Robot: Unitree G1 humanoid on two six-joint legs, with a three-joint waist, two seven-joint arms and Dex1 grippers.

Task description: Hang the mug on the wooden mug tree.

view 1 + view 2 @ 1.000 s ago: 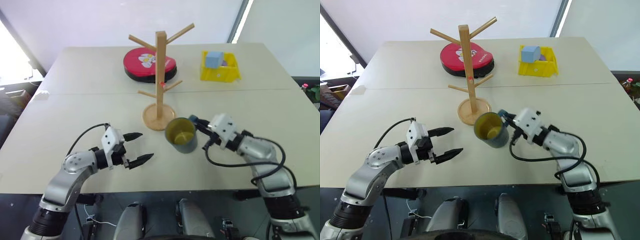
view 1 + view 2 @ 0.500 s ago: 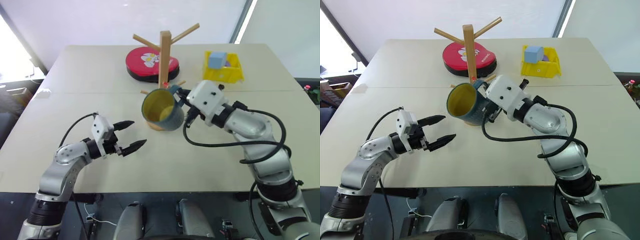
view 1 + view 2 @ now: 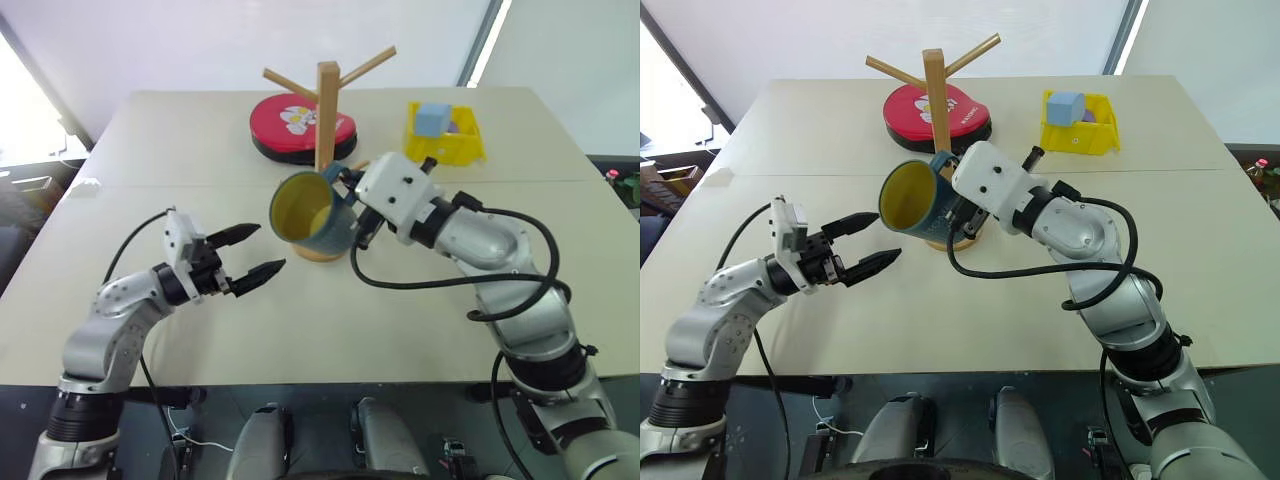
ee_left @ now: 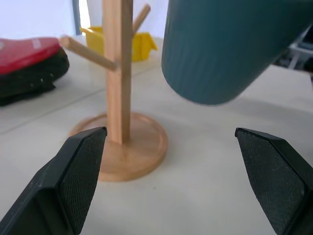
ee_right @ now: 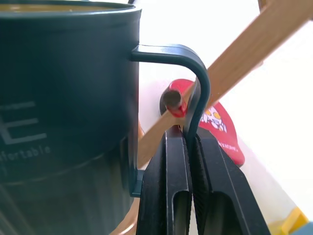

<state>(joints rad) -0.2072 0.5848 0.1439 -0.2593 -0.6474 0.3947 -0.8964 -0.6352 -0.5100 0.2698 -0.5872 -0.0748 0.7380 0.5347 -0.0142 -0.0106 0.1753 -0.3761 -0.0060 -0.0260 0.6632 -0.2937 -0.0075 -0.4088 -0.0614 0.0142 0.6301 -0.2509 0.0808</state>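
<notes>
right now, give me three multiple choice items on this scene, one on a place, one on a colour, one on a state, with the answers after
1. Where is the yellow bin?
A. On the table's far right side, behind the right arm
B. On the near left corner of the table
C. Under the wooden mug tree

2. What colour is the inside of the mug?
A. White
B. Yellow
C. Red

3. How does the right gripper stand?
A. Open, nothing in it
B. Shut on a peg of the tree
C. Shut on the mug's handle

Answers: 1 A, the bin sits far back on the right, with a blue block in it. 2 B, the open mouth shows yellow within the teal-blue wall. 3 C, the right wrist view shows both black fingers pinching the loop handle, with the mug lifted off the table in front of the tree.
</notes>
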